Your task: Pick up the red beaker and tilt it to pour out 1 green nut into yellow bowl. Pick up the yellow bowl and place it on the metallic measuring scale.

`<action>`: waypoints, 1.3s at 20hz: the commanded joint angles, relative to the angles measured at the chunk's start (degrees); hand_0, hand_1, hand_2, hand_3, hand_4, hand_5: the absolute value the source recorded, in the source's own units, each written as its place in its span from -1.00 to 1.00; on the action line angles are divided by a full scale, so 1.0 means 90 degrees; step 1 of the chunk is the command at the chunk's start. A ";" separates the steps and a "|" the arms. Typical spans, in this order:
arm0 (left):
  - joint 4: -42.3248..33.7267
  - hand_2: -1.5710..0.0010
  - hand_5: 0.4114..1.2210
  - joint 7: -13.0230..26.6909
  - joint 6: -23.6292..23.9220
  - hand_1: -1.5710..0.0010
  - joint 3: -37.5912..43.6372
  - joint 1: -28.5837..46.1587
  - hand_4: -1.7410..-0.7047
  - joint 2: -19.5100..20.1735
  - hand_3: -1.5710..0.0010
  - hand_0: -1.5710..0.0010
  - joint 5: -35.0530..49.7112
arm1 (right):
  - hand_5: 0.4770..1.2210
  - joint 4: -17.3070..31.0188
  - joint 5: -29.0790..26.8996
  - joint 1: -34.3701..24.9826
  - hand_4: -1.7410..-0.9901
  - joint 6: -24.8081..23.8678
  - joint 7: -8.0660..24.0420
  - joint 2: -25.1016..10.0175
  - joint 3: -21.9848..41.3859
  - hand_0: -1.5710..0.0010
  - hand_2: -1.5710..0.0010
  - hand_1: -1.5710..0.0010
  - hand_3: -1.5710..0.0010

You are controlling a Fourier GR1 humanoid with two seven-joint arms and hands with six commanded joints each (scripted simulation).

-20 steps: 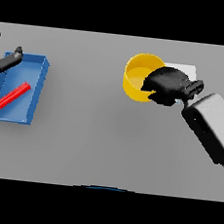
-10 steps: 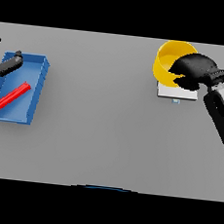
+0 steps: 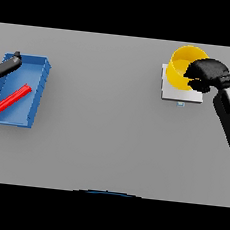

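Observation:
The yellow bowl is over the far part of the metallic measuring scale at the right of the table, roughly upright with its mouth facing up. My right hand is curled round the bowl's right rim, holding it. A red beaker lies on its side inside the blue tray at the left. My left hand shows at the left edge, by the tray's far corner, its fingers straight and holding nothing.
The scale has a small tab on its near edge. The blue tray sits at the far left. Grey table lies between tray and scale.
My right hand has carried the yellow bowl to the right and farther back, from the mid-right table to above the scale. The left hand and the tray are unchanged.

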 commanded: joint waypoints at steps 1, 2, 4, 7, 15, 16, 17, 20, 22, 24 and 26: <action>0.0038 1.00 -0.17 0.0006 0.0036 1.00 0.0007 -0.0002 0.80 0.0010 1.00 1.00 -0.0024 | 1.00 0.0236 0.0033 -0.0104 -0.96 -0.0071 -0.0012 0.0076 0.0009 -1.00 -1.00 -1.00 -0.79; 0.0077 1.00 -0.18 -0.0006 0.0026 1.00 0.0019 -0.0019 0.81 0.0022 1.00 1.00 -0.0037 | 1.00 0.0292 0.0018 -0.0061 -0.96 -0.0101 -0.0084 0.0059 0.0029 -1.00 -1.00 -0.99 -0.82; 0.0079 1.00 -0.21 -0.0029 0.0011 1.00 -0.0004 -0.0084 0.82 -0.0059 1.00 1.00 -0.0018 | 1.00 0.0599 0.0059 -0.0082 -0.96 -0.0311 -0.0075 0.0241 0.0072 -1.00 -0.99 -0.93 -0.89; 0.0102 1.00 -0.22 -0.0046 0.0033 1.00 -0.0015 -0.0075 0.81 -0.0091 1.00 1.00 -0.0032 | 1.00 0.0899 0.0075 -0.0136 -0.96 -0.0497 -0.0098 0.0272 0.0085 -1.00 -0.99 -0.88 -0.92; 0.0317 1.00 -0.18 -0.0021 -0.0065 1.00 -0.0052 -0.0249 0.79 -0.0226 1.00 1.00 -0.0057 | 0.36 0.1266 -0.0146 -0.0297 -0.37 -0.0238 -0.0160 0.0345 -0.0001 -0.24 -0.22 -0.10 0.03; 0.0333 1.00 -0.18 -0.0036 -0.0067 1.00 -0.0051 -0.0201 0.79 -0.0206 1.00 1.00 -0.0053 | 0.21 0.1391 -0.0112 -0.0409 -0.28 -0.0214 -0.0134 0.0382 0.0002 0.01 -0.03 0.12 0.09; 0.0384 1.00 -0.18 -0.0050 -0.0091 1.00 -0.0047 -0.0230 0.80 -0.0230 1.00 1.00 -0.0048 | 0.10 0.1443 -0.0100 -0.0407 -0.21 -0.0174 -0.0177 0.0373 0.0021 0.20 0.12 0.29 0.15; 0.0491 1.00 -0.19 -0.0098 -0.0090 1.00 -0.0031 -0.0282 0.80 -0.0253 1.00 1.00 -0.0075 | -0.14 0.1504 -0.0111 -0.0411 -0.08 -0.0144 -0.0314 0.0382 0.0031 0.59 0.43 0.64 0.27; 0.0434 1.00 -0.20 -0.0090 -0.0068 1.00 -0.0069 -0.0289 0.79 -0.0300 1.00 1.00 -0.0089 | -0.22 0.1652 -0.0018 -0.0504 -0.02 -0.0184 -0.0377 0.0463 0.0102 0.74 0.57 0.77 0.35; 0.0452 1.00 -0.20 -0.0038 -0.0085 1.00 -0.0051 -0.0301 0.80 -0.0256 1.00 1.00 -0.0082 | -0.28 0.1849 0.0051 -0.0615 0.05 -0.0194 -0.0517 0.0488 0.0145 0.83 0.69 0.85 0.44; 0.0437 1.00 -0.21 -0.0068 -0.0088 1.00 -0.0008 -0.0286 0.78 -0.0247 1.00 1.00 -0.0030 | -0.30 0.1979 0.0089 -0.0627 0.11 -0.0223 -0.0540 0.0521 0.0166 0.89 0.78 0.91 0.51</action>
